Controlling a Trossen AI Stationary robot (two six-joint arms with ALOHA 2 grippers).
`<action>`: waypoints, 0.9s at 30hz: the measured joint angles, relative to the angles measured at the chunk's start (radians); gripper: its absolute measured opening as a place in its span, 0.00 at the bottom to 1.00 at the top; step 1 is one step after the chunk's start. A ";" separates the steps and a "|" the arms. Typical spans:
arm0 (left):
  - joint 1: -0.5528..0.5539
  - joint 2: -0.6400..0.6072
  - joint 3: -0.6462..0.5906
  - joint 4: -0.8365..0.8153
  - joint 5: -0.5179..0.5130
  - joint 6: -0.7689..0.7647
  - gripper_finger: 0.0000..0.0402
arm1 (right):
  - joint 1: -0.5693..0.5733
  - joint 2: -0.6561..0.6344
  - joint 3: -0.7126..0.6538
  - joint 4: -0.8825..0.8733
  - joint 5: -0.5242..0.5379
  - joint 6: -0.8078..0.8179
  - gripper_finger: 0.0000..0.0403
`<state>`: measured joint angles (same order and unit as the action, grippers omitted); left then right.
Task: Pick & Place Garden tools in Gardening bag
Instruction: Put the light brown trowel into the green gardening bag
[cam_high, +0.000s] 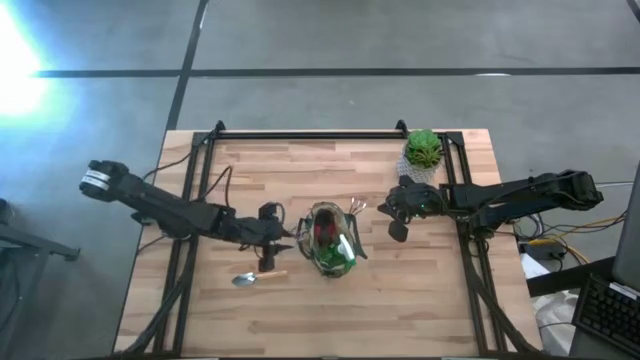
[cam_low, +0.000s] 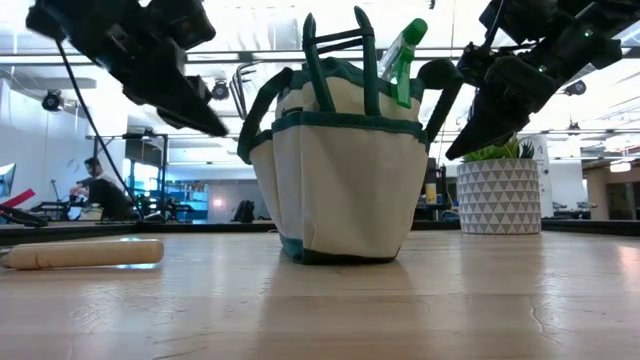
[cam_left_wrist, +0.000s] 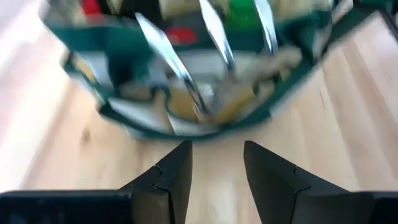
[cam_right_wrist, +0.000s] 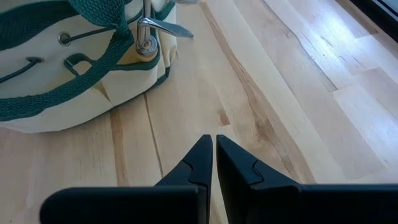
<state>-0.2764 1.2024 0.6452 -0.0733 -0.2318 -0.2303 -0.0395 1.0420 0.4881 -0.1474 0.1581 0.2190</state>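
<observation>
Nearest us, in the low view, a wooden-handled trowel (cam_low: 82, 253) lies flat on the tabletop (cam_low: 330, 310); from above we see it (cam_high: 256, 277) toward the near edge, just left of the gardening bag (cam_high: 331, 240). We judge the task mostly done: the bag, at mid-tabletop, already holds a bright green piece (cam_low: 402, 48), something red (cam_high: 327, 232) and metal tines (cam_left_wrist: 214, 37), and the trowel looks like the only tool still out. Our left claw (cam_high: 285, 239) hovers just beside the bag's left side, fingers apart and empty, with the trowel close by on its near side. Our right claw (cam_right_wrist: 214, 160) waits above bare wood to the bag's right, fingers closed on nothing, near the potted plant (cam_high: 423, 152) at the far right corner.
</observation>
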 joint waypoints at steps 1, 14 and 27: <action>0.000 -0.001 0.022 -0.062 0.021 -0.016 0.37 | 0.000 0.000 0.000 0.000 0.000 0.000 0.04; -0.068 -0.003 0.120 -0.401 0.368 -0.351 0.36 | 0.000 0.000 0.000 -0.002 0.000 0.002 0.04; -0.149 0.006 0.118 -0.482 0.282 -0.422 0.31 | -0.001 0.000 0.000 0.006 0.000 0.006 0.04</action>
<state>-0.4255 1.2086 0.7635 -0.5556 0.0504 -0.6525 -0.0402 1.0420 0.4881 -0.1414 0.1581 0.2249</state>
